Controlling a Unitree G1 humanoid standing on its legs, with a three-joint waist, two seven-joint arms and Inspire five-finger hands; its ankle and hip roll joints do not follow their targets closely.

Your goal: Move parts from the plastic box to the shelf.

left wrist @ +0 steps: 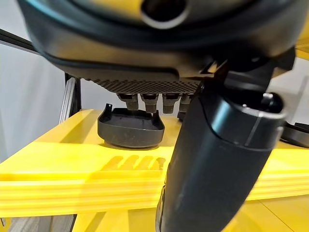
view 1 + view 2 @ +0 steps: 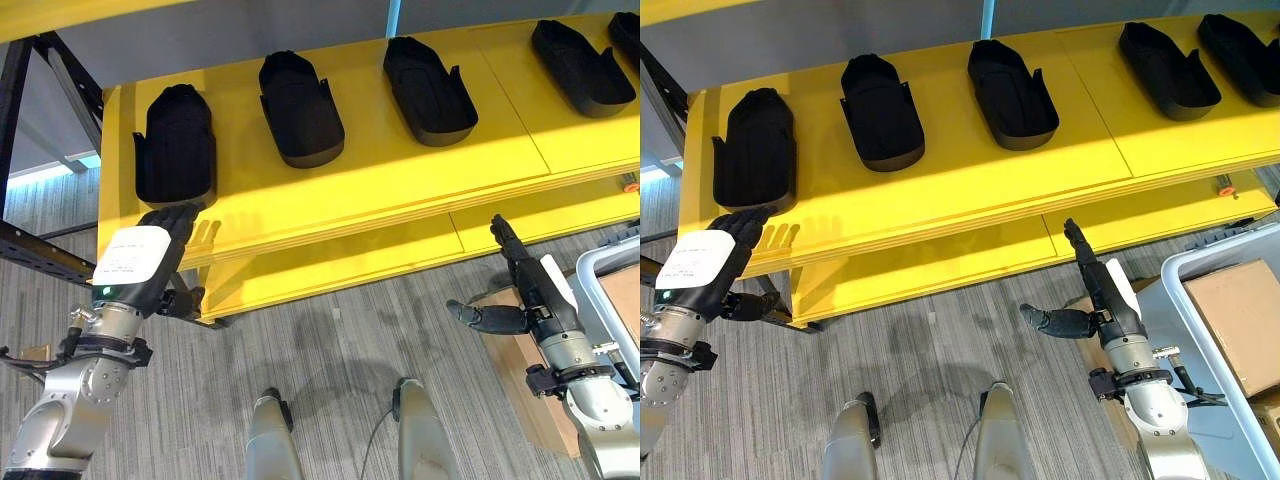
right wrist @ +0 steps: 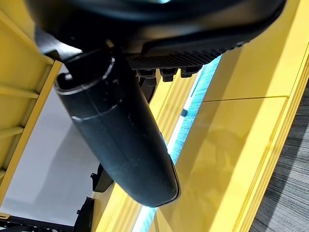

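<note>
Several black moulded parts lie in a row on the yellow shelf (image 2: pixel 400 170). The leftmost part (image 2: pixel 175 145) sits near the shelf's left end. My left hand (image 2: pixel 135 260) is at the shelf's front edge just below that part, open and holding nothing. In the left wrist view its straight fingers (image 1: pixel 147 101) reach towards the part (image 1: pixel 130 130). My right hand (image 2: pixel 1105 290) hovers over the floor in front of the lower shelf, open, thumb out sideways and nothing in it. The grey plastic box (image 2: pixel 1200 260) stands to its right.
Other black parts (image 2: pixel 300 108) (image 2: pixel 428 90) (image 2: pixel 580 65) fill the shelf further right. A lower yellow shelf (image 2: pixel 380 255) juts out beneath. A cardboard box (image 2: pixel 1245 320) lies inside the plastic box. A black metal frame (image 2: pixel 40 250) stands at the left.
</note>
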